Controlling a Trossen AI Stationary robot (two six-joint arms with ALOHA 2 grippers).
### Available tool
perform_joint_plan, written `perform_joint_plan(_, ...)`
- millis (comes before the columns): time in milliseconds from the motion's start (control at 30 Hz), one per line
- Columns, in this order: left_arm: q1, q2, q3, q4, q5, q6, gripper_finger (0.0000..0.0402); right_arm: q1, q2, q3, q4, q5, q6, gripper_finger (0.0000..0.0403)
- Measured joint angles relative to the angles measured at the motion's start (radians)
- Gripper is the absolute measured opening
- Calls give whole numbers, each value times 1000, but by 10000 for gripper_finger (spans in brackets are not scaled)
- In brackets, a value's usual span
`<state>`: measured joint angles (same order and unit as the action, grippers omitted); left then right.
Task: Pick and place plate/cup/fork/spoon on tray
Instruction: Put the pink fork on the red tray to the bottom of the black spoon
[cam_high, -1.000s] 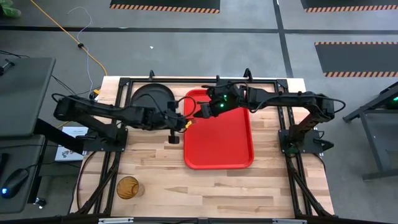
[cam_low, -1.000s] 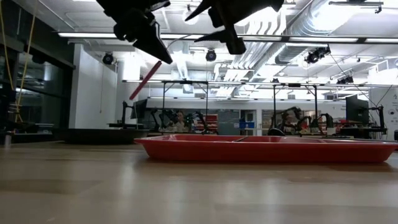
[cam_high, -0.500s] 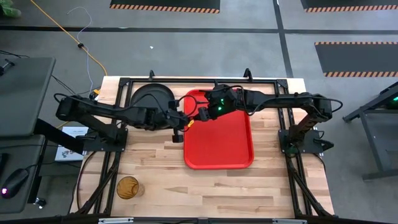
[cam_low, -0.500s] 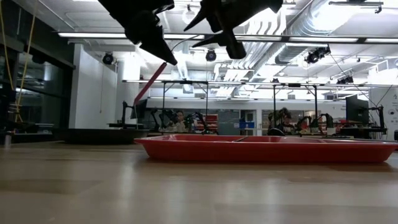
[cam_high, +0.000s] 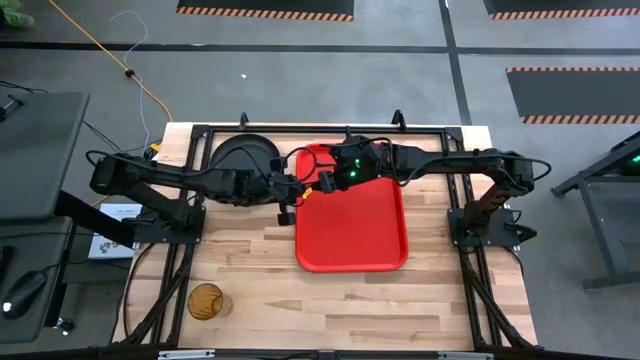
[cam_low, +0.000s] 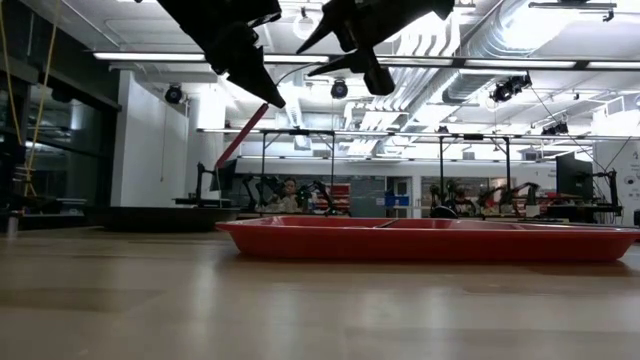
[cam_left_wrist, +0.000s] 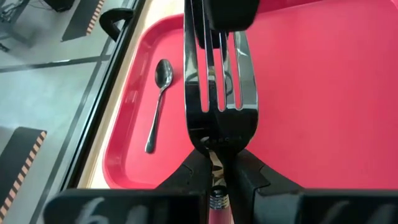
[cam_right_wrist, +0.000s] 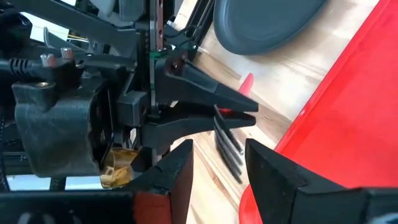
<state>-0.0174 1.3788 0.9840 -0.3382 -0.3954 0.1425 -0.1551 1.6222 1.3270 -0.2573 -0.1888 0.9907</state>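
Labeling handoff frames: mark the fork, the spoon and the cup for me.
fork (cam_left_wrist: 219, 93), left wrist view, on the silver tines.
spoon (cam_left_wrist: 159, 106), left wrist view, on the thin handle just below the bowl, lying in the red tray.
cup (cam_high: 206, 301), high view, on the amber tumbler's open top.

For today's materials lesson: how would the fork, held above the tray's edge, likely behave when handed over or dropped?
The fork looks stiff: its metal tines stay straight in the left gripper. Its smooth, thin surface might slip between the fingers. Dropped on the tray, it would probably lie flat, not roll.
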Motion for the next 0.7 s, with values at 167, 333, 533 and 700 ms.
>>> perform_joint_plan(167, 0, 0, 0, 0, 2, 8, 16, 0, 0, 0, 0, 8, -2, 98)
perform_joint_plan(333, 0, -1, 0, 0, 2, 8, 20, 0, 0, 0, -4, 10, -24, 21)
perform_joint_plan(533, 0, -1, 0, 1, 2, 0, 32, 0, 0, 0, -4, 6, -48, 7)
perform_joint_plan(700, 0, -9, -1, -7, 5, -2, 60, -2, -16, 0, -42, 9, -80, 2)
